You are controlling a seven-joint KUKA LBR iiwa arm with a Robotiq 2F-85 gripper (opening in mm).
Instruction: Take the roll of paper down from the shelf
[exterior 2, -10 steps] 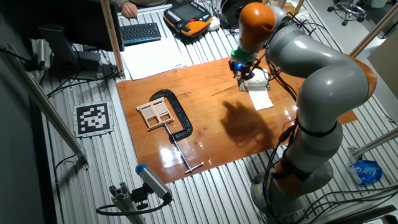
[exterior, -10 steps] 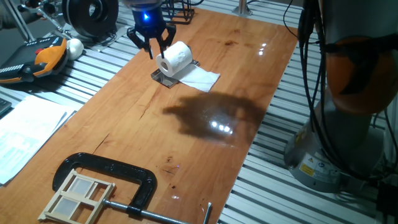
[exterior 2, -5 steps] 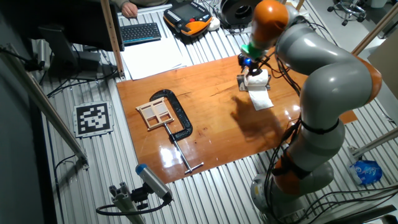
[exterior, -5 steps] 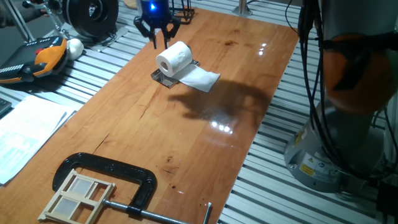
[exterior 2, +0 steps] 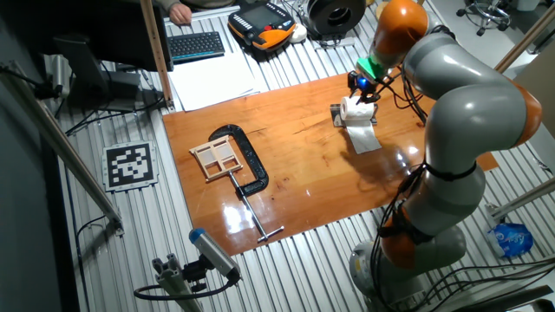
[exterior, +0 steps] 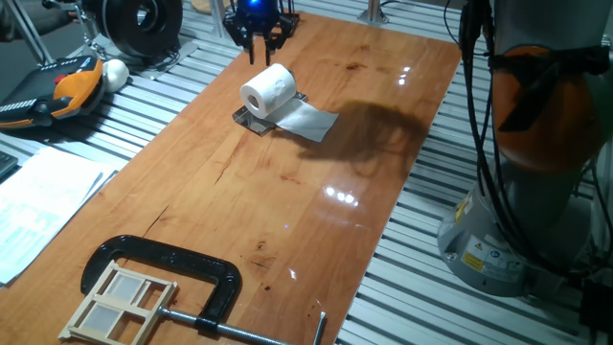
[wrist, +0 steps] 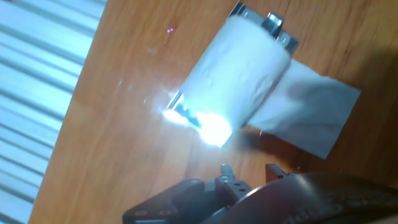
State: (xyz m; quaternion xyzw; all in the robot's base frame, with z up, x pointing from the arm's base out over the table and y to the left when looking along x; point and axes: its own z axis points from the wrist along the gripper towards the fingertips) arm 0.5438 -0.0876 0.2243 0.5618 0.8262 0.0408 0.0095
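The white roll of paper [exterior: 268,89] lies on its side on the shelf [exterior: 248,119], a small dark plate with shiny metal edges. Its loose sheet [exterior: 308,121] trails onto the wooden table [exterior: 316,220]. My gripper [exterior: 257,36] hangs above the table's far end, just behind the roll. It is open, empty and clear of the roll. In the other fixed view the gripper [exterior 2: 364,85] is just beyond the roll [exterior 2: 355,110]. In the hand view the roll [wrist: 236,71] covers the shelf [wrist: 273,26], and the sheet [wrist: 311,115] lies to the right.
A big black C-clamp [exterior: 182,273] around a small wooden frame [exterior: 120,302] lies at the near left. Flat printed sheets [exterior: 43,206], a white ball [exterior: 115,72], an orange pendant [exterior: 57,91] and a black spool [exterior: 144,24] are off the left edge. The arm's base [exterior: 536,192] stands to the right.
My gripper has pulled back from beside the roll toward the table's far end. The roll, sheet and shelf have not moved.
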